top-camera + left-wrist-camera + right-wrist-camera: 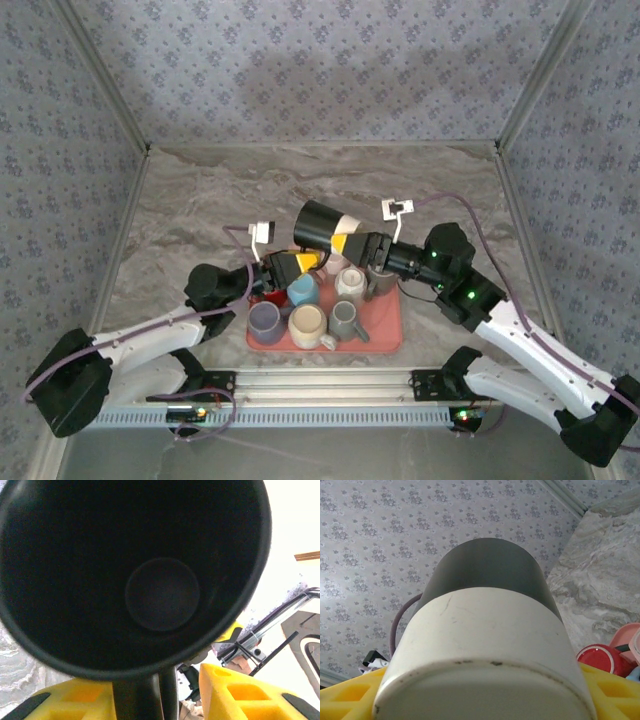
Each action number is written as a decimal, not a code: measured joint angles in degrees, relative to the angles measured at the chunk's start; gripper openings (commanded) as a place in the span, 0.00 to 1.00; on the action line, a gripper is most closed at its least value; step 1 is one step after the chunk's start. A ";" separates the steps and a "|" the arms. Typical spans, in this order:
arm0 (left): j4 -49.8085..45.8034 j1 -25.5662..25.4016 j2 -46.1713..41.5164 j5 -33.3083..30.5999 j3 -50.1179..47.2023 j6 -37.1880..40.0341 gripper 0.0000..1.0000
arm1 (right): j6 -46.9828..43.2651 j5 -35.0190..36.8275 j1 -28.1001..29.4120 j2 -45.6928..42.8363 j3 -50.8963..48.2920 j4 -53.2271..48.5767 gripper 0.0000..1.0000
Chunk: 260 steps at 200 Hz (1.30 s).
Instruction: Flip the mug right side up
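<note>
Mug [325,228] hangs sideways, aloft by the red tray [385,338], white base clenched in my right fingers [350,695]; my left fingers [240,695] are closing astride its handle [145,695]. I'd close the left fingers on the handle, then open the right gripper.

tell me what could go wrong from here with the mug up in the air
1. The mug hangs on its side above the crowded tray; if the right gripper slips on its smooth base end, it likely drops onto the other mugs.
2. The left gripper sits close under the mug's rim; both arms moving at once could twist it loose.
</note>
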 measured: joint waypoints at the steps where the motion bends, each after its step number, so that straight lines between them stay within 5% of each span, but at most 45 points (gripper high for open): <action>1: 0.00 0.00 0.02 0.02 0.02 0.00 0.39 | 0.00 -0.02 0.04 0.00 -0.02 0.07 0.18; 54: 0.04 -0.02 0.55 0.94 0.42 -2.16 0.02 | -1.55 -0.02 1.25 -1.03 -1.64 3.15 0.19; 66: -0.13 -0.07 0.52 1.27 0.63 -2.67 0.00 | -2.29 0.00 1.36 -1.36 -1.86 3.48 0.23; 92: -2.08 -0.15 -0.61 1.51 0.79 -1.60 0.00 | -2.91 0.02 1.53 -1.68 -2.19 3.69 0.49; 118: -10.05 -0.44 -5.60 1.75 0.90 3.17 0.00 | -4.00 0.04 2.27 -2.82 -2.21 1.44 1.00; 197: -44.33 4.37 -20.61 -0.33 5.68 20.65 0.00 | -10.23 5.25 1.77 -13.64 -2.03 -8.22 1.00; 229: -68.70 4.63 -24.33 -13.75 14.60 34.42 0.00 | -15.43 8.52 1.77 -15.37 0.92 -18.03 1.00; 260: -78.31 4.81 -23.67 -32.68 18.34 48.30 0.00 | -18.10 9.38 1.84 -16.13 1.62 -21.88 1.00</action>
